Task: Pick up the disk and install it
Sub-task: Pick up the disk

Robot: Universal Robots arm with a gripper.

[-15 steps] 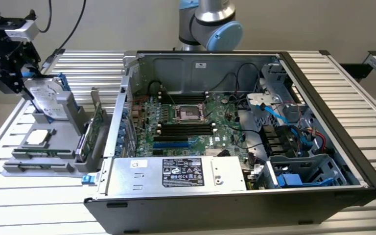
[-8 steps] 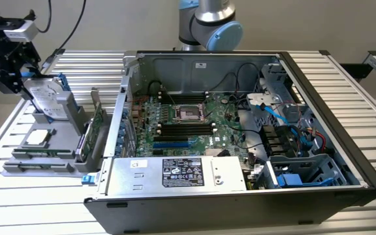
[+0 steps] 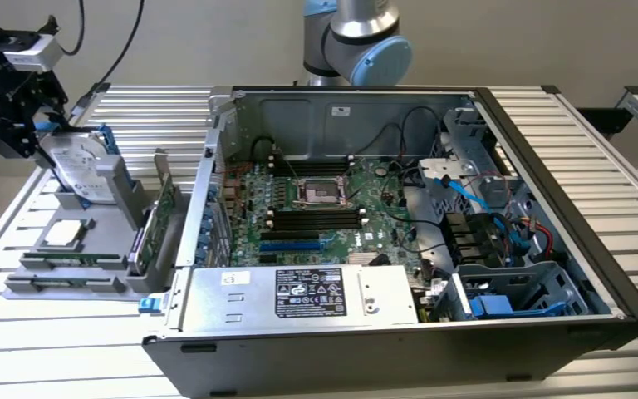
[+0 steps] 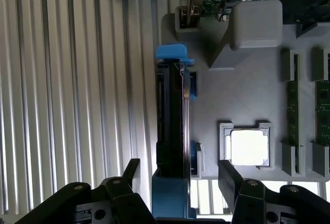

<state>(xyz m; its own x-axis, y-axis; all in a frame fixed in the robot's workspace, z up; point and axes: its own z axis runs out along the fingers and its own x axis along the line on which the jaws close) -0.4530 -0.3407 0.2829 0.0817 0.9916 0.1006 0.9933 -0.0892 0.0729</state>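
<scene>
The task is at its very start: nothing has been lifted and nothing installed. The tool [image 4: 178, 168] is spread wide, one finger [image 4: 131, 175] on either side of the disk [image 4: 172, 121], with a gap showing between each finger and the disk's faces. It pinches nothing.

The disk stands on edge in a slot of the grey holder [image 4: 242, 95], directly under the tool and between its fingers. Its blue carrier [image 4: 175, 53] shows at the end of the disk far from the tool and again at the near end. In the exterior view the tool sits at the disk's upper edge. How far down the fingers reach along its sides is hard to judge from there, though they seem to be level with the top part of it.

Just beyond one finger, the square silver chip [image 4: 249, 147] lies in its own pocket of the holder, and the green cards [image 4: 292, 105] stand in slots further out on that side. The slatted worktop [image 4: 77, 79] lies off the tool's other side.

The open computer case [image 3: 296, 112] is well apart from the tool, so the whole job is left: closing on the disk, lifting it out, carrying it across and seating it.
</scene>
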